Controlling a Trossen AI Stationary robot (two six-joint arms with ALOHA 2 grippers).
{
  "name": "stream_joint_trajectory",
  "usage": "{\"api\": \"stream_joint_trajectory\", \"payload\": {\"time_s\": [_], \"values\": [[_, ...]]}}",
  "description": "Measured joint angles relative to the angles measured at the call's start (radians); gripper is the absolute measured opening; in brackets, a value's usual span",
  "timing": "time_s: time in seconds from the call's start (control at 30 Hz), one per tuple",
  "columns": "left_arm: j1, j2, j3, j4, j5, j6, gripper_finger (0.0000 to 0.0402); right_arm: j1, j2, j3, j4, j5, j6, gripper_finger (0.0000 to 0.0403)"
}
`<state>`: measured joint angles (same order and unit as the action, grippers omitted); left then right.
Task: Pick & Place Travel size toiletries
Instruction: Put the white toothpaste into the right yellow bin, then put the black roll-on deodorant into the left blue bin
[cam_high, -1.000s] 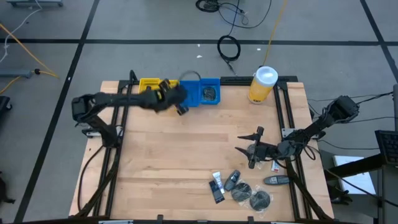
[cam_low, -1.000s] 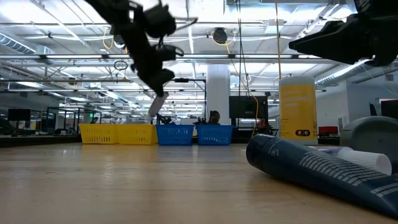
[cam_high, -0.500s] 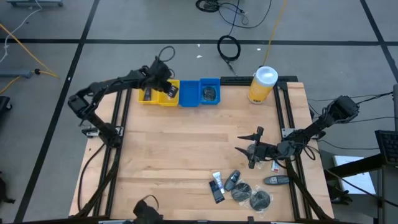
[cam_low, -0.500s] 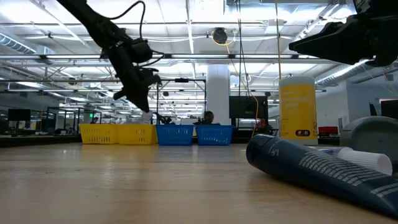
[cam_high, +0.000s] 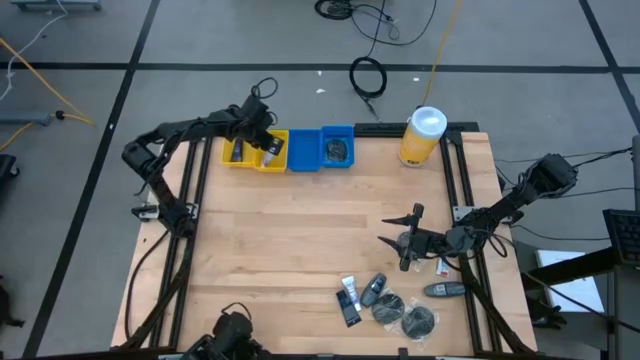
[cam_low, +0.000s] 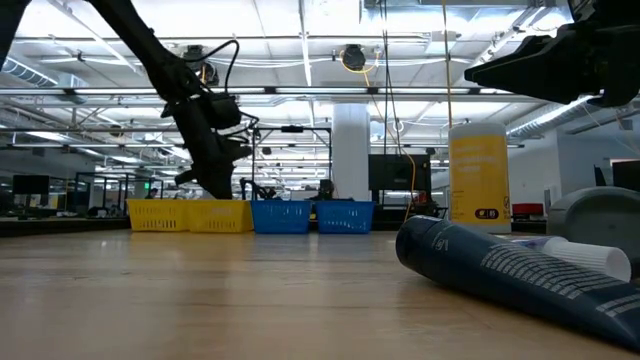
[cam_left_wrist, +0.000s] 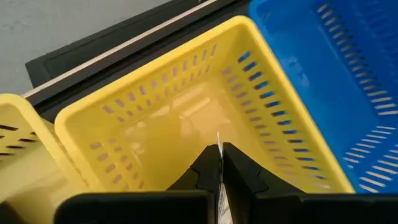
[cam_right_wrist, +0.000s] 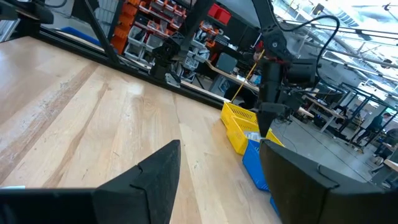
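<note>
While my left jaws hang in the yellow bin, my right jaws wait spread by the toiletries.

Over the yellow bin (cam_high: 257, 151), beside the blue bin (cam_high: 322, 148) at the far edge of the bench (cam_high: 300, 240), my left gripper (cam_left_wrist: 220, 163) points down into the basket with its jaws clenched on a thin white tube (cam_left_wrist: 218, 148), whose tip shows just above them. My right gripper (cam_high: 399, 240) hovers on the bin's opposite side of the bench, jaws released and holding nothing. Most of the other toiletries (cam_high: 385, 300) lie well apart from the yellow bin, clustered at the near edge just beside that gripper: a tube, small bottles and round dark packets. A yellow canister (cam_high: 422, 135) stands just past the blue bin.
</note>
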<state>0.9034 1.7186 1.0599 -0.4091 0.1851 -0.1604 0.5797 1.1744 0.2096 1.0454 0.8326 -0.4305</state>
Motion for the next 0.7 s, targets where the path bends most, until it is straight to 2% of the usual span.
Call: {"api": "stream_joint_trajectory", "payload": {"time_s": [0.3, 0.47, 0.6, 0.7], "values": [[0.019, 0.001, 0.015, 0.017, -0.002, 0.005, 0.0116, 0.0, 0.0, 0.0, 0.0, 0.0, 0.0, 0.021], [0.02, -0.073, 0.027, 0.0, -0.003, 0.009, 0.0158, 0.0, 0.0, 0.0, -0.002, 0.0, 0.0, 0.021], [-0.05, -0.161, 0.027, 0.003, -0.01, 0.031, 0.0169, 0.0, 0.0, 0.0, -0.007, 0.0, 0.0, 0.021], [-0.167, -0.223, 0.0, 0.057, -0.077, 0.04, 0.0169, 0.0, 0.0, 0.0, -0.035, -0.004, 0.043, 0.021]]}}
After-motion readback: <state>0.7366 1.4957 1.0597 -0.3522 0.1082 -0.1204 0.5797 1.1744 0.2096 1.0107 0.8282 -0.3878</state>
